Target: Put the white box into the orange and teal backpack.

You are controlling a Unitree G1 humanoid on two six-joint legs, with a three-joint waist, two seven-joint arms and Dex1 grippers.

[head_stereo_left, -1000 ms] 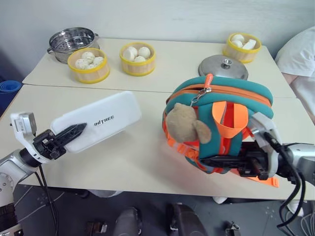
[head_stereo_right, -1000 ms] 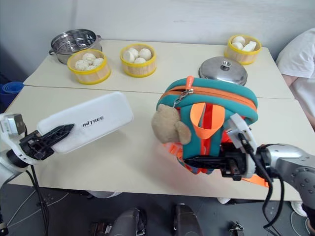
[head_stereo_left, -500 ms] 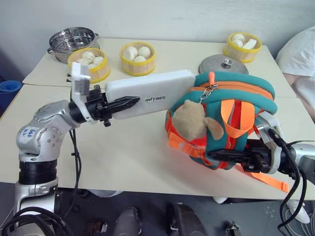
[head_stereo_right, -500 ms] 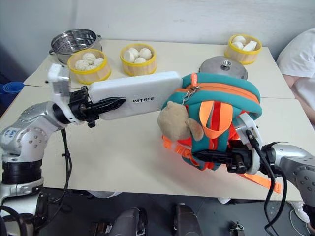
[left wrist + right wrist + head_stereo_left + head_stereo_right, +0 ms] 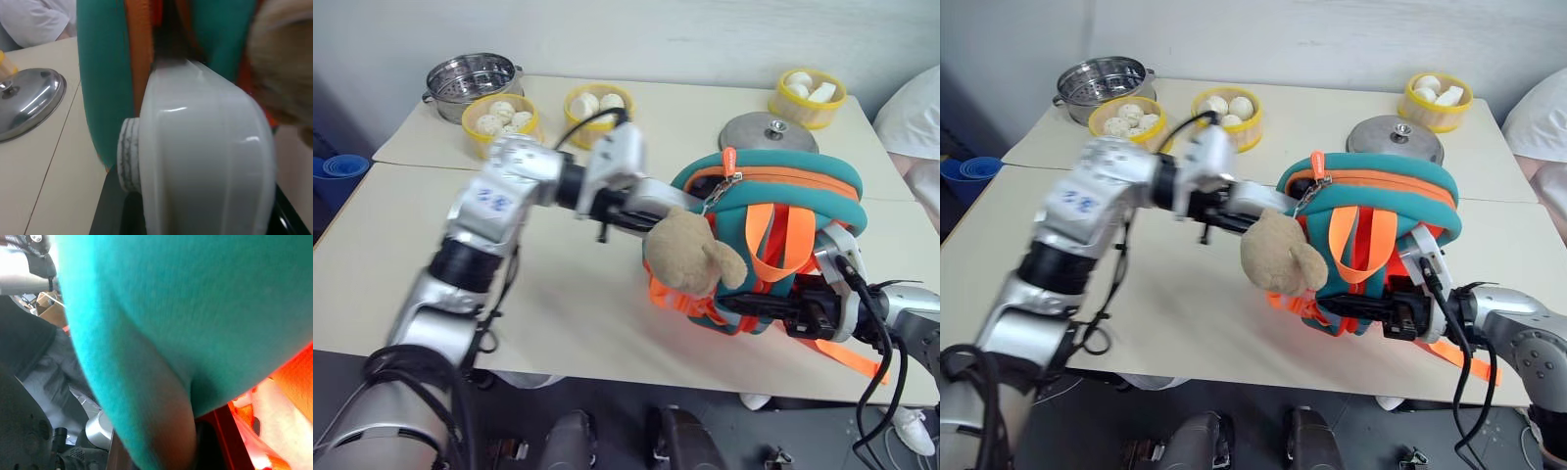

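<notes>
Room: a plain pale wall point(image 5: 636, 29) stands behind the tables; low at the far left is a stack of blue cups point(image 5: 331, 168).
Surface: two cream tables point(image 5: 578, 284) are pushed together, and a seam runs across between them.
Back table, left: a steel steamer pot point(image 5: 470, 75), and just beside it a yellow basket of buns point(image 5: 499, 119).
Back table, middle: a second yellow basket of buns point(image 5: 597, 103), partly behind the left arm.
Back table, right: a steel lid point(image 5: 769, 132) lies flat; behind it is a third yellow basket point(image 5: 808, 93) with white pieces inside.
Left gripper: the left gripper point(image 5: 641, 211) reaches across to the right, and its fingers are clamped on the white box.
White box: the white box point(image 5: 205, 147) is held level, its front end is at the orange-edged opening of the backpack and partly inside, as the left wrist view shows.
Backpack: the orange and teal backpack point(image 5: 803, 211) stands on the front table, right of the middle, with the zip side up.
Bear: a tan plush bear point(image 5: 690, 255) hangs on the backpack's front, just under the white box.
Right gripper: the right gripper point(image 5: 754, 304) is closed on the lower part of the backpack, among the orange straps point(image 5: 847, 357).
Far right: a person's white sleeve point(image 5: 911, 108) is at the edge.
</notes>
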